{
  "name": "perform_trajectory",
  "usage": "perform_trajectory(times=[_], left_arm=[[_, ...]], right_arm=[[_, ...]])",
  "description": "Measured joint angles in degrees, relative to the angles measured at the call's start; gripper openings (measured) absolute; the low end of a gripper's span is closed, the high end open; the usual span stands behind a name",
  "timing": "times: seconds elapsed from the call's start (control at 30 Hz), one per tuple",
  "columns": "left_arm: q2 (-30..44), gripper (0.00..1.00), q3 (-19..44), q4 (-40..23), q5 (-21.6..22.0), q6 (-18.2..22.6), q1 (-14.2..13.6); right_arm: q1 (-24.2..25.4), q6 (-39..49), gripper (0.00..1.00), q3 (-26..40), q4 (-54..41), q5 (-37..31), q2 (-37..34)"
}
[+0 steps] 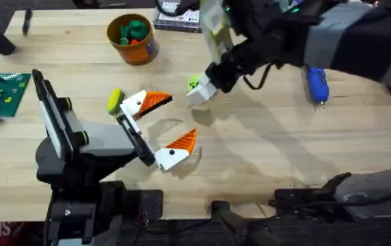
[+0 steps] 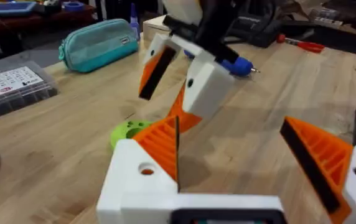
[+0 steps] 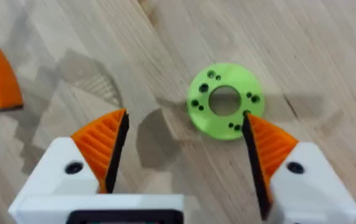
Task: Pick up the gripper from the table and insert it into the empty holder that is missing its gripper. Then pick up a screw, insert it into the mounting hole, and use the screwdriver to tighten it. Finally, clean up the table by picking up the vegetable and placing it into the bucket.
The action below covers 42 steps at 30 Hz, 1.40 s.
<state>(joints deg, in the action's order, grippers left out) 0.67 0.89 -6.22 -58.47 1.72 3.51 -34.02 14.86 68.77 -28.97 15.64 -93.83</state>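
My right gripper (image 3: pixel 184 116) is open, its orange pads straddling the green ring disc (image 3: pixel 224 106) on the table. From overhead it (image 1: pixel 197 87) hangs over that disc (image 1: pixel 194 82) at mid-table. My left gripper (image 1: pixel 180 117) is open just in front of it, with orange pads on both white holders (image 1: pixel 170 158). The yellow-green vegetable (image 1: pixel 115 99) lies to the left of the left gripper. The orange bucket (image 1: pixel 132 37) stands at the back and the blue screwdriver (image 1: pixel 316 83) lies at the right. The loose gripper and the screw are out of view.
A green brick plate (image 1: pixel 1 92) lies at the left edge. A teal pouch (image 2: pixel 97 43) and a clear parts box (image 2: pixel 13 87) sit at the back. The right arm (image 1: pixel 305 34) spans the back right. Bare wood lies front right.
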Motion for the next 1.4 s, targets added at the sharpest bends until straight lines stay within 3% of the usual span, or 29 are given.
perform_trajectory(times=[0.17,0.3,0.4,0.47,0.73,1.4], left_arm=[[0.0,0.994,0.0,0.0,0.3,0.0,0.0],[0.0,0.996,0.0,0.0,0.3,0.0,0.0],[0.0,0.996,0.0,0.0,0.5,0.0,0.0],[0.0,0.996,0.0,0.0,0.5,0.0,0.0],[0.0,0.995,0.0,0.1,0.9,0.0,0.0],[0.0,0.995,0.0,0.1,0.9,0.0,0.0]], right_arm=[[-1.3,0.6,0.965,0.0,4.0,-0.4,-2.5],[-1.4,0.8,0.735,0.0,4.8,-0.5,-4.1],[-1.4,0.9,0.675,0.0,5.1,-0.6,-5.4],[-1.4,1.0,0.573,0.0,5.7,-0.7,-6.0],[-1.4,1.1,0.392,0.0,8.9,-0.8,-7.1],[-1.7,1.1,0.378,0.0,11.5,-0.8,-11.6]])
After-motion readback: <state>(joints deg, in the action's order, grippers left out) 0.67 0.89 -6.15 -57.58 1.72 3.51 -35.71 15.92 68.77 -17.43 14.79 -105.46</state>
